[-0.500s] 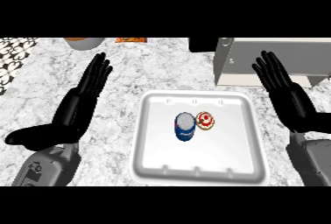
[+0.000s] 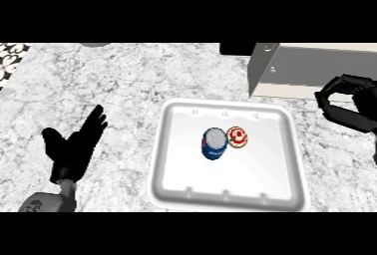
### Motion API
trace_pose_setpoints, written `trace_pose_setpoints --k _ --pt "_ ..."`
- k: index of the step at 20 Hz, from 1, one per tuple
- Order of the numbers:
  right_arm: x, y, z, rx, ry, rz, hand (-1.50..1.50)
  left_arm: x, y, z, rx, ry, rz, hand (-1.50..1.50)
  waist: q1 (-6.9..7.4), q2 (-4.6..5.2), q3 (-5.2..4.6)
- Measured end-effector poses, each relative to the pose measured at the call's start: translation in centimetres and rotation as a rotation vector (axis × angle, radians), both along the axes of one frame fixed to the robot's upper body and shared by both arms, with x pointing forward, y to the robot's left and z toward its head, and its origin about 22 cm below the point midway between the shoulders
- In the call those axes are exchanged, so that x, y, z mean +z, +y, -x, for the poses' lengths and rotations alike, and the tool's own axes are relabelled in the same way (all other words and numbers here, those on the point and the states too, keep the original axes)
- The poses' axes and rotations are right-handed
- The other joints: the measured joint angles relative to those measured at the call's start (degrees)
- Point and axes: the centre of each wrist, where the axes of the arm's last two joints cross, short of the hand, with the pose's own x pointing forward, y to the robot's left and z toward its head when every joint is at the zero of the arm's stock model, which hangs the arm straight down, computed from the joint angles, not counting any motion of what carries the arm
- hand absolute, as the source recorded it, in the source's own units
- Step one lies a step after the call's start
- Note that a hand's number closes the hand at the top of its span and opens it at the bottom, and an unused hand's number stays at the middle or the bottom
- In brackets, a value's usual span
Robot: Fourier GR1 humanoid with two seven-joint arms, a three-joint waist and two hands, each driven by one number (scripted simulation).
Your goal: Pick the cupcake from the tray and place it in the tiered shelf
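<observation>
Spreading across the whole view, the grey-veined marble desk (image 2: 110,79) carries everything. At its far right stands the shelf (image 2: 324,69), a pale grey box with a darker side wall turned left; its right part runs out of view. Just near of the shelf, right of the middle, lies the white tray (image 2: 258,169), a rounded square with a raised rim and small notches along its far and near sides.

The left hand (image 2: 74,147) shows over the bare desk left of the tray, apart from it. Its fingers are straight and spread, pointing far, with the thumb out to the left, and it holds nothing. A grey forearm (image 2: 48,201) comes in below it from the near left corner.

The right hand (image 2: 346,112) is at the right edge, by the shelf's near side and right of the tray's far corner. Its fingers are curled in towards the thumb, and nothing is between them.

A blue can (image 2: 213,144) with a grey top stands near the tray's middle. The cupcake (image 2: 238,136), with red and white on top, sits in the tray, touching the can's right side, well apart from both hands.
</observation>
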Motion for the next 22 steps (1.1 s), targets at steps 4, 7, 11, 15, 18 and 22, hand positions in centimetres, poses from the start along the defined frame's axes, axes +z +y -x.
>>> trace_pose_setpoints --k 4,7,11,15,18,22 --pt "-2.1 -1.8 -1.6 0.011 0.086 0.004 -1.5 -1.3 1.2 0.5 0.04 0.116 0.016 0.0 0.15 -0.33 0.1" --pt "-3.1 -2.5 -2.0 0.108 0.107 0.034 -1.5 -1.6 1.9 0.3 0.062 0.144 0.023 0.0 -0.27 -0.67 0.21" --pt "-1.4 -3.2 -2.2 0.259 0.15 0.081 -1.5 -1.7 2.5 0.6 0.076 0.156 0.023 0.0 -0.99 -1.14 0.25" --pt "2.0 -2.0 -3.1 0.371 0.194 0.143 -1.5 -2.1 3.2 0.9 0.083 0.162 0.024 0.0 -1.59 -1.48 0.24" --pt "3.6 0.3 -3.1 0.422 0.231 0.218 -1.5 -2.3 3.5 1.2 0.088 0.153 0.027 0.0 -1.89 -1.67 0.25" --pt "5.4 3.6 -3.0 0.414 0.28 0.312 -1.5 -2.0 3.5 1.3 0.093 0.161 0.026 0.0 -2.05 -1.73 0.17"
